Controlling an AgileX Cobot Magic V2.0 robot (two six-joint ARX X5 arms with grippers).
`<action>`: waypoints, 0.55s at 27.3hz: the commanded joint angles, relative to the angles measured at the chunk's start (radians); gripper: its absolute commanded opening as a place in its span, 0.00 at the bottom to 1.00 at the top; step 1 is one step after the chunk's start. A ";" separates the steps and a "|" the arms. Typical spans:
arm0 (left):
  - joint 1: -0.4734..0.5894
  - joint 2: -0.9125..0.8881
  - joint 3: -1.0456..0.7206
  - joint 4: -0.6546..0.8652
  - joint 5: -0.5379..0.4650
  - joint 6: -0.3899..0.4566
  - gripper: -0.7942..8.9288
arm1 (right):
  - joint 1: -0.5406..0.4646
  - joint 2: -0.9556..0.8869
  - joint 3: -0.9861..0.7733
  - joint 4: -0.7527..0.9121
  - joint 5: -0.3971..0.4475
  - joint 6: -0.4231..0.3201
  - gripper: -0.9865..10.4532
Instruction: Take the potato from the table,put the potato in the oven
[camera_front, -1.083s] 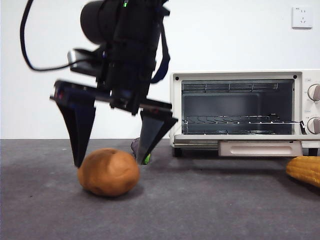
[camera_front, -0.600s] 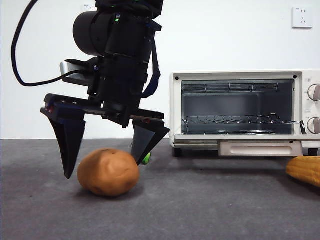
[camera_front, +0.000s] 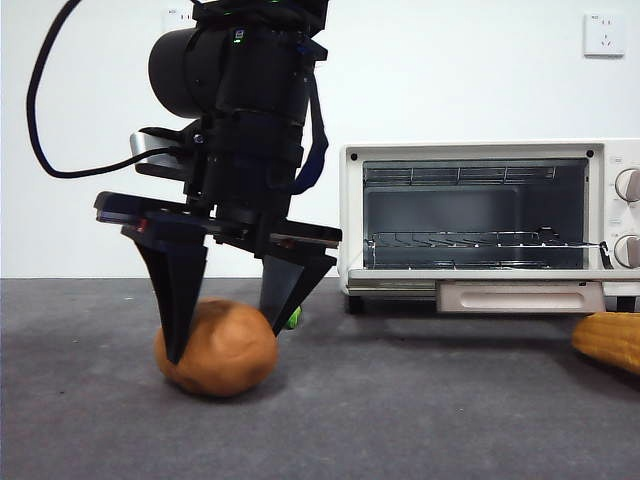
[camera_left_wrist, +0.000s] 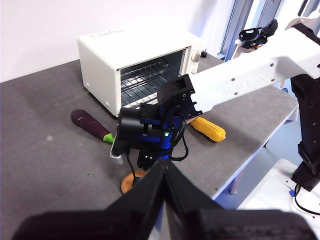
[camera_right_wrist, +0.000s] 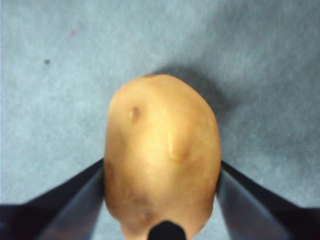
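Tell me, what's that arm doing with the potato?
Right gripper down over the potato, jaws closing on its sides. Potato on the table. Left gripper shut, waiting. Oven open, path unobstructed.

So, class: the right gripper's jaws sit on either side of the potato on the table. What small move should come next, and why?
Probably a short straight lift. The right gripper has its jaws against both flanks of the potato, which rests on the table. The oven stands open beside it, its floor higher than the potato, so lifting first seems sensible. The left gripper waits, shut.
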 joint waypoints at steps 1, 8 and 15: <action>0.001 -0.005 -0.006 0.005 -0.003 0.014 0.08 | 0.002 0.021 0.005 -0.035 0.003 0.014 0.17; 0.001 -0.005 -0.006 0.005 -0.003 0.016 0.08 | 0.001 0.021 0.166 -0.246 0.004 0.012 0.17; 0.001 -0.005 -0.006 0.005 -0.011 0.030 0.08 | 0.001 0.020 0.332 -0.435 0.066 0.001 0.17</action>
